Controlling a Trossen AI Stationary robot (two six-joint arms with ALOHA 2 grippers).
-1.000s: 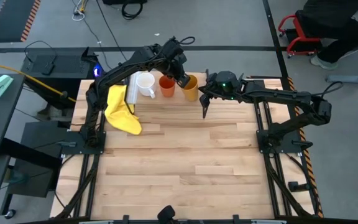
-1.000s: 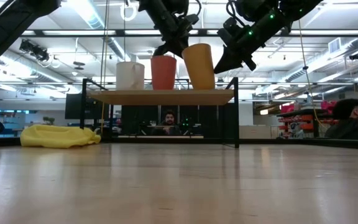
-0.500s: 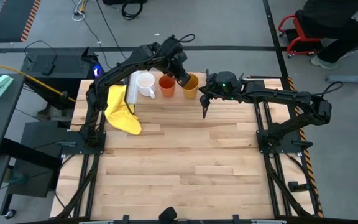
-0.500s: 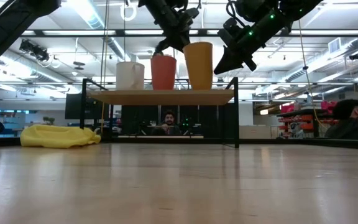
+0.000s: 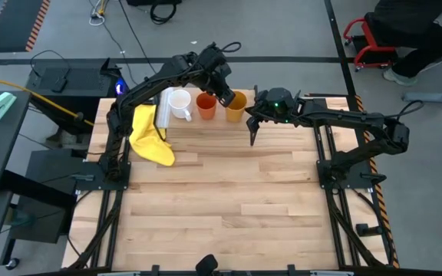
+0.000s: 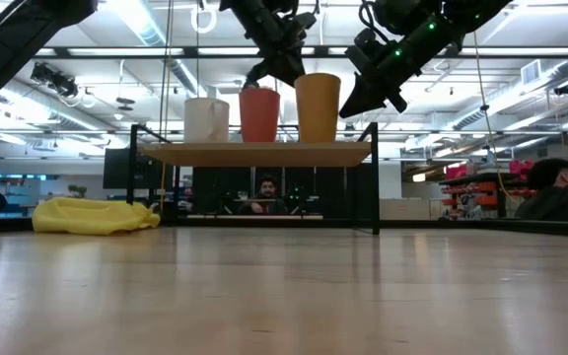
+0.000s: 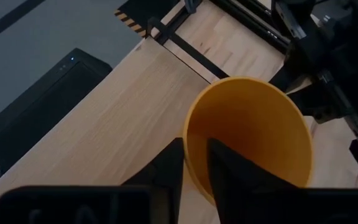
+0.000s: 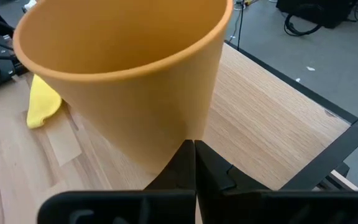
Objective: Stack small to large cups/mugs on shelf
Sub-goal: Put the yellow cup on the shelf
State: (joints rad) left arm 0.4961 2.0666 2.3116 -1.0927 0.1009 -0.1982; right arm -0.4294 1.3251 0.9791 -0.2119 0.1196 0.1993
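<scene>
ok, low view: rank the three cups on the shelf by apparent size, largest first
1. Yellow-orange cup, tallest and widest.
2. Orange-red cup.
3. White mug, slightly shorter than the orange-red one.
All three stand in a row on the shelf, so camera distance barely skews this.

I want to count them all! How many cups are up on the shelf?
3, in a row on the shelf: white mug at one end, orange-red cup in the middle, yellow-orange cup at the other end, the left gripper's parted fingers astride its rim.

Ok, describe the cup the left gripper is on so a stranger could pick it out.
Find the shelf at the table's far edge, bearing three cups in a row. Take the yellow-orange cup at the end nearest the right arm, its rim between the left gripper's parted fingers. It is taller than the orange-red cup beside it.
</scene>
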